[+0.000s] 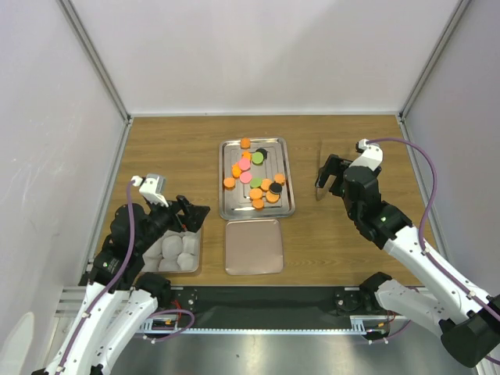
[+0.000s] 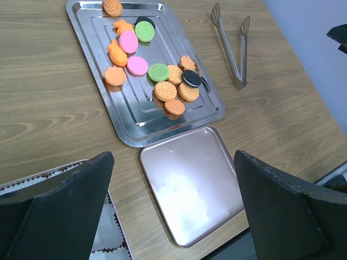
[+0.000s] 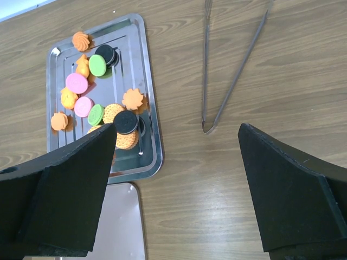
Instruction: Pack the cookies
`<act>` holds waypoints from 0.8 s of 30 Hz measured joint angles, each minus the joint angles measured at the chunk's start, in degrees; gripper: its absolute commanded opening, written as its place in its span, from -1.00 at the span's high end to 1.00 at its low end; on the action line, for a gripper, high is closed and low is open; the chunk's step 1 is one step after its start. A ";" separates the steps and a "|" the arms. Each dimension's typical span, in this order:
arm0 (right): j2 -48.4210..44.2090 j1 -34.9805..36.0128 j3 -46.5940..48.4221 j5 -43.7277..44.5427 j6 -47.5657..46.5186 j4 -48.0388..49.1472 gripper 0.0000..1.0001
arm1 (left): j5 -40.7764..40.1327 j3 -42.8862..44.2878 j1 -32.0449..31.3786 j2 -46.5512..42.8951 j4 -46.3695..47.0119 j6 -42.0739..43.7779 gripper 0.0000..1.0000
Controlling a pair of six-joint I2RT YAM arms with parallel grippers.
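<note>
While the cookies (image 1: 254, 176) lay loose on the steel tray (image 1: 228, 209) in the middle of the worktop (image 1: 172, 156), within either arm's reach, the overhead view placed the box of white paper cups (image 1: 178, 251) close under the left tool (image 1: 191, 212). A pinkish lid (image 1: 254, 248) lay beside the box, probably set off so the cups stood ready for filling. The right tool (image 1: 330, 173) hung well right of the tray.

The left wrist view showed its tool spread wide and empty. It also revealed metal tongs (image 2: 226, 46) lying right of the tray, barely visible from above.

The right wrist view showed that tool likewise released, holding nothing. It was poised above the tongs, seemingly to take them, and the box was out of its frame.
</note>
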 measured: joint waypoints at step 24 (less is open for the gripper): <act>32.92 -18.25 8.68 -13.07 -0.55 -1.03 -0.99 | 2.78 -0.42 -0.02 -0.79 0.44 0.11 -1.00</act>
